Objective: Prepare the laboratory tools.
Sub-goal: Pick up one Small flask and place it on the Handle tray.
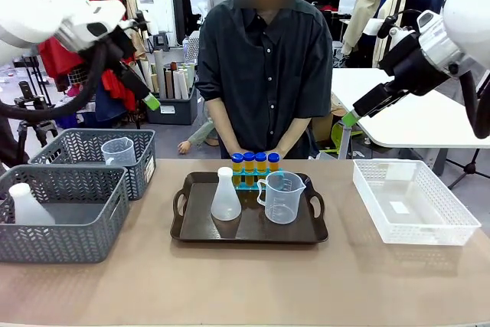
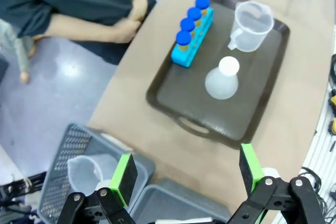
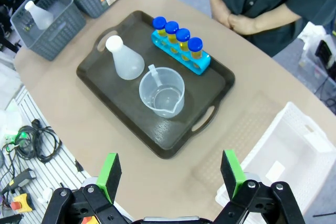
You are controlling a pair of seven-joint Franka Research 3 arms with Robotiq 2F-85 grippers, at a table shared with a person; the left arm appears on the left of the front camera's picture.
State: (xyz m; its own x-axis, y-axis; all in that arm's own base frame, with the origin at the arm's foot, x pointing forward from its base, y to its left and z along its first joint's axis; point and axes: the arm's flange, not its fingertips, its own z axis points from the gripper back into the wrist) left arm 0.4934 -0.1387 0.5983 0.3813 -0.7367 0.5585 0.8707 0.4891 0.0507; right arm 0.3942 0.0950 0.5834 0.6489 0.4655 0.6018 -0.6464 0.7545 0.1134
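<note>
Sitting in the middle of a tan surface (image 1: 253,281) is a dark brown handled tray (image 1: 200,229) w/ the lab tools on it. At the tray's far edge, nearest the person (image 1: 264,67), a blue four-hole tube rack (image 1: 253,182) is holding four small amber tubes w/ blue caps (image 1: 255,161), upright in a row. Standing in front of the rack, toward the robot, are a translucent white conical flask (image 1: 225,197) at left and a clear handled measuring beaker (image 1: 282,197) at right, near each other but not touching. The person is standing at the far side, hands clasped (image 1: 260,151) just behind the rack.

Hanging high above the surface's left side, the left gripper (image 1: 149,99) is pointing down, its green-padded fingers (image 2: 125,174) spread wide apart & gripping nothing. The right gripper (image 1: 350,119) is hanging high at right; its fingers (image 3: 232,172) are likewise wide apart & empty. Both are well apart from the tray.

At the surface's left, two grey mesh baskets are sitting side by side: the near basket (image 1: 69,244) is holding a second white flask (image 1: 27,206), the far basket (image 1: 142,155) a second clear beaker (image 1: 119,151). At right a white mesh basket (image 1: 417,223) is resting on the surface w/ a small label lying inside.
</note>
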